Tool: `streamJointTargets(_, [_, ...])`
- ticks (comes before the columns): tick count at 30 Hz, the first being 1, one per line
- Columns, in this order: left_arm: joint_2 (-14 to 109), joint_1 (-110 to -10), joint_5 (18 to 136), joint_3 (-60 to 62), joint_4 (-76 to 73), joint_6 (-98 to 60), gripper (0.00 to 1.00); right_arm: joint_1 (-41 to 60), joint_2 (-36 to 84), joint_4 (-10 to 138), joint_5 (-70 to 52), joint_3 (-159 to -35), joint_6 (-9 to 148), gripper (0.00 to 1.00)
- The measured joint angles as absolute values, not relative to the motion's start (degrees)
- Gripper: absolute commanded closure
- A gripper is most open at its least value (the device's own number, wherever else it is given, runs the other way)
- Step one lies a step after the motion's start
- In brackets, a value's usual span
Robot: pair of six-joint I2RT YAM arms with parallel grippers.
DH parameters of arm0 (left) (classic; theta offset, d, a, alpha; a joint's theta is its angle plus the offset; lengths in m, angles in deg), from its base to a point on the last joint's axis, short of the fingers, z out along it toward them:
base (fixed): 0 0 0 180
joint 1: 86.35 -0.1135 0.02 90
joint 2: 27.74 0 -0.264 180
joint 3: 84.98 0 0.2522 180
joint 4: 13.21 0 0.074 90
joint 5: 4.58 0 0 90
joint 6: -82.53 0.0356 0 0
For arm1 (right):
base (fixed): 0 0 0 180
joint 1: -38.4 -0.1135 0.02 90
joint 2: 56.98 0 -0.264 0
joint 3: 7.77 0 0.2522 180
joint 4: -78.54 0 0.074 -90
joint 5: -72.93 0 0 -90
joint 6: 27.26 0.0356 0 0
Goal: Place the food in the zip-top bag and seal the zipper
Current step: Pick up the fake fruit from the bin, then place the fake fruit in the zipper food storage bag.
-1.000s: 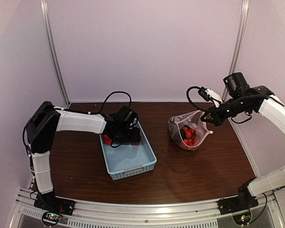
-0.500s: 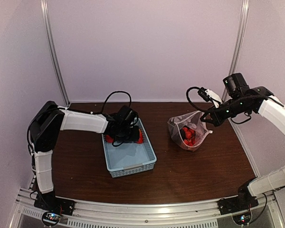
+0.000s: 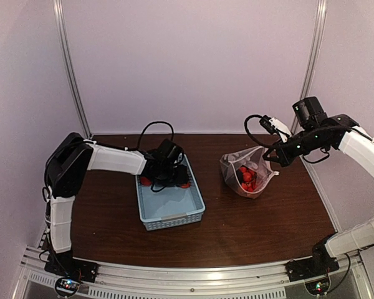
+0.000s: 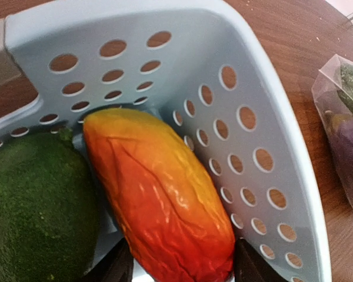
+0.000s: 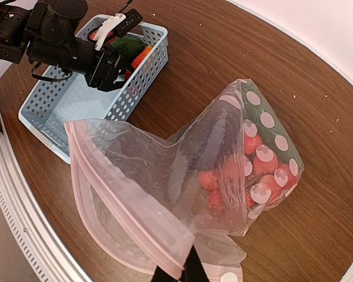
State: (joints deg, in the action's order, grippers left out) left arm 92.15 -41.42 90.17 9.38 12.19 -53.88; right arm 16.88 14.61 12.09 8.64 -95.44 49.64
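Note:
My left gripper (image 3: pixel 169 177) is down in the far end of the light-blue basket (image 3: pixel 174 210). In the left wrist view its jaws (image 4: pixel 183 268) stand against both sides of a red-orange pepper (image 4: pixel 159 194) that lies by the basket wall (image 4: pixel 253 117). A green fruit (image 4: pixel 29 205) lies beside it. My right gripper (image 3: pixel 275 156) is shut on the mouth edge of the polka-dot zip-top bag (image 3: pixel 246 171) and holds it up and open (image 5: pixel 185 271). Red round fruits (image 5: pixel 265 170) and a dark eggplant (image 5: pixel 215 141) lie inside the bag. The zipper strip (image 5: pixel 123 194) hangs unsealed.
The basket stands left of centre on the brown table (image 3: pixel 249 224), the bag right of centre. Black cables loop behind the left wrist (image 3: pixel 156 128) and by the right wrist (image 3: pixel 255 128). Metal rails run along the near edge (image 3: pixel 187 274).
My left gripper has moved only a little in the basket's far end, and its arm is still bent. The right gripper and the bag have stayed where they were.

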Motion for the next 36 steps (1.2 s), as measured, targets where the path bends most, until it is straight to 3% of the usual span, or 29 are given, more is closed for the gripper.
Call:
streamJointTargets(4, [93.1, -41.8, 89.5, 10.1, 10.7, -55.0, 0.60, 16.9, 14.6, 12.1, 8.6, -95.4, 49.6, 1.00])
streamJointTargets(10, [92.0, -41.9, 88.6, 8.4, 9.8, -55.4, 0.66, 16.9, 14.6, 12.2, 8.6, -95.4, 49.7, 1.00])
streamJointTargets(16, [79.6, -40.4, 88.4, 0.6, 13.8, -55.4, 0.72, 16.9, 14.6, 12.4, 8.6, -95.4, 49.7, 1.00])
streamJointTargets(24, [65.4, -32.2, 86.6, 1.3, 12.5, -52.5, 0.73, 16.9, 14.6, 12.3, 8.6, -95.4, 49.8, 1.00])
streamJointTargets(36, [72.4, -24.0, 65.0, 12.8, 4.8, -49.0, 0.74, 16.9, 14.7, 12.2, 5.1, -97.0, 51.0, 1.00])
